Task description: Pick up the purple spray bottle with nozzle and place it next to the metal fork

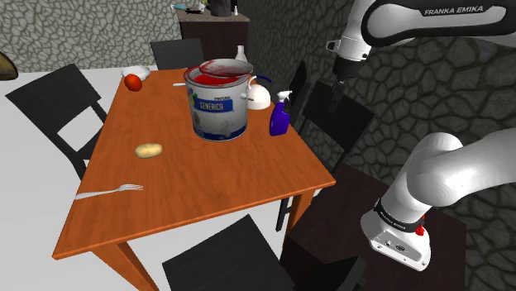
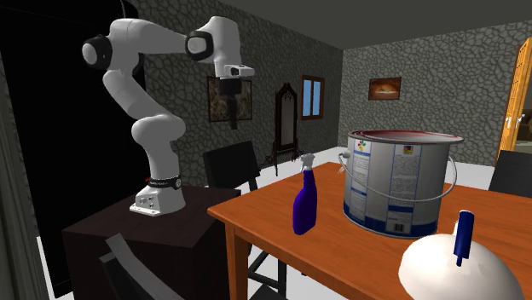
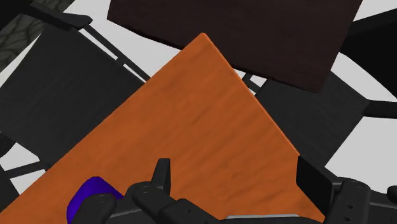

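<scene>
Two fingers wide apart, empty, clear of purple spray bottle

Spray bottle: deep purple-blue body, narrow neck, pale trigger nozzle on top. Standing upright on the desk, close to the desk edge on the shoulder view's right, towards the near end. In the second exterior view the bottle stands near the desk edge, its nozzle pointing to that view's right. In the wrist view only part of its purple body shows.

Fork: pale, thin, lying flat near the desk's near corner on the shoulder view's left, tines towards that view's right. Well apart from the bottle
</scene>
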You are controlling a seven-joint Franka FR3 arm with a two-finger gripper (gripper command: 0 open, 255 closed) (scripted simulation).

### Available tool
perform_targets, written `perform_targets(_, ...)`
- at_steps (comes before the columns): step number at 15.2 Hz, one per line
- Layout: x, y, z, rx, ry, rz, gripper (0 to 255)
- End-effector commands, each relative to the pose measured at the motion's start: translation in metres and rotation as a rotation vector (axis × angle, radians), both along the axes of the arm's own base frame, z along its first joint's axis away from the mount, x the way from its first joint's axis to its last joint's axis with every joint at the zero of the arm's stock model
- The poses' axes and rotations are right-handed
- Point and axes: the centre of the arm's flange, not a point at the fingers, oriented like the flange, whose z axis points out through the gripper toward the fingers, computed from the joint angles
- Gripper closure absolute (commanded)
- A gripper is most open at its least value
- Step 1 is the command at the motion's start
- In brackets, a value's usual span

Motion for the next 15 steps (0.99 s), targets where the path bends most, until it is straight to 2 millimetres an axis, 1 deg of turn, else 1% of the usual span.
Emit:
perform_targets(1, 0.006, -0.021, -0.015, 0.019, -0.040, 0.058, 0)
perform_targets(4, 0.021, -0.052, -0.039, 0.050, -0.093, 0.138, 0)
perform_targets(8, 0.047, -0.090, -0.071, 0.091, -0.164, 0.244, 0)
perform_targets(11, 0.070, -0.115, -0.094, 0.122, -0.218, 0.323, 0)
perform_targets(15, 0.106, -0.145, -0.124, 0.163, -0.289, 0.429, 0)
